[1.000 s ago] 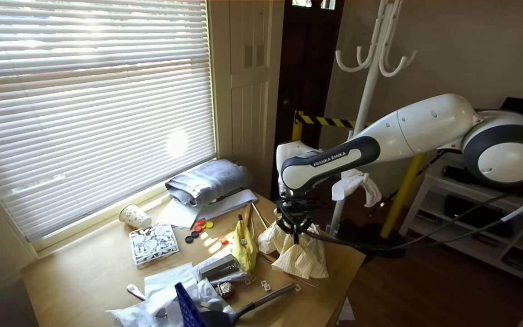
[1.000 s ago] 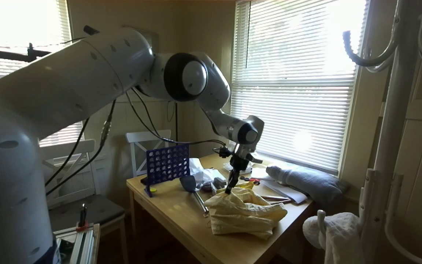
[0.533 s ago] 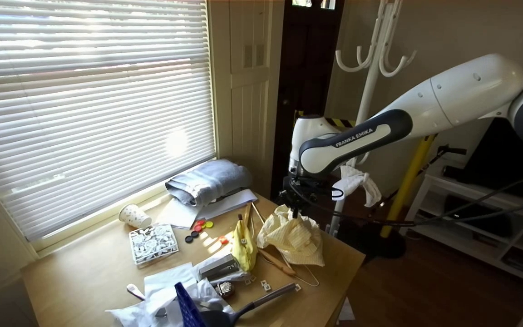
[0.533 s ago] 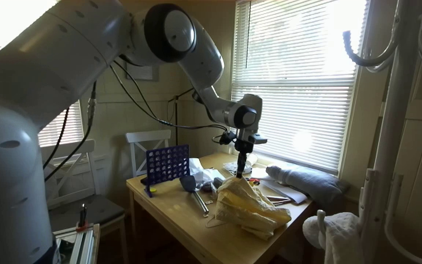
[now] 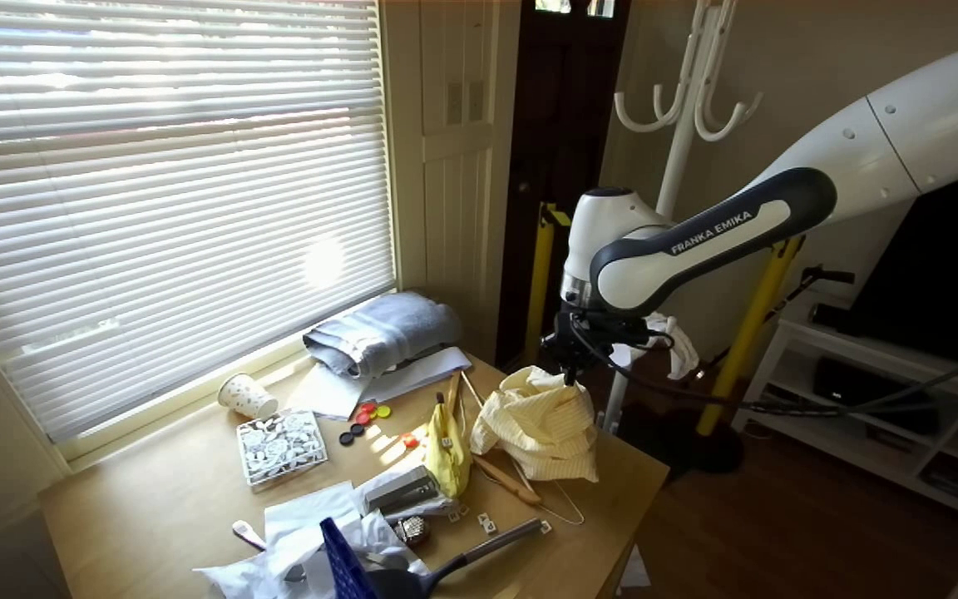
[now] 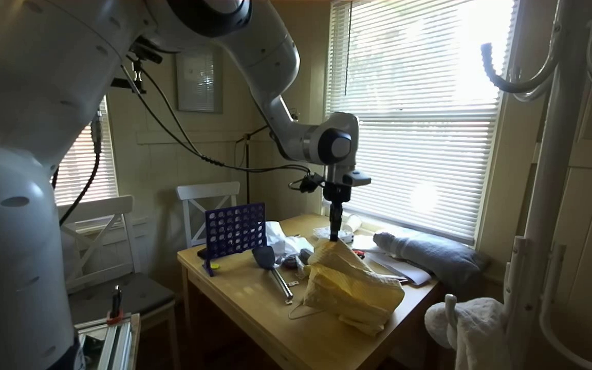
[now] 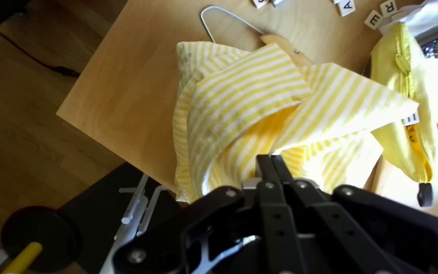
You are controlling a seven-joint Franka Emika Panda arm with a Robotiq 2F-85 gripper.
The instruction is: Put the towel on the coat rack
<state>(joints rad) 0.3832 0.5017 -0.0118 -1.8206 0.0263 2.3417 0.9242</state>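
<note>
The towel is a yellow-and-white striped cloth, bunched at the table's corner in both exterior views (image 5: 535,424) (image 6: 352,290) and in the wrist view (image 7: 249,87). My gripper (image 7: 271,158) is shut on a fold of it. In an exterior view the gripper (image 6: 334,238) points down and pulls the cloth into a peak, while its lower part seems to rest on the table. The gripper's tips are also at the top of the cloth in an exterior view (image 5: 570,378). The white coat rack (image 5: 680,154) (image 6: 548,185) stands beyond the table's corner, with curved upper and lower hooks.
A white cloth (image 6: 481,329) hangs on a lower rack hook. A wooden hanger (image 7: 285,45), a yellow pouch (image 5: 447,457), a spatula (image 5: 487,549), a blue game grid (image 6: 235,231) and a folded grey-blue towel (image 5: 387,333) lie on the table. A yellow post (image 5: 745,341) stands near the rack.
My gripper has risen and drawn back, pulling the pinched part of the striped cloth up into a peak. The wooden hanger beside it has come into sight.
</note>
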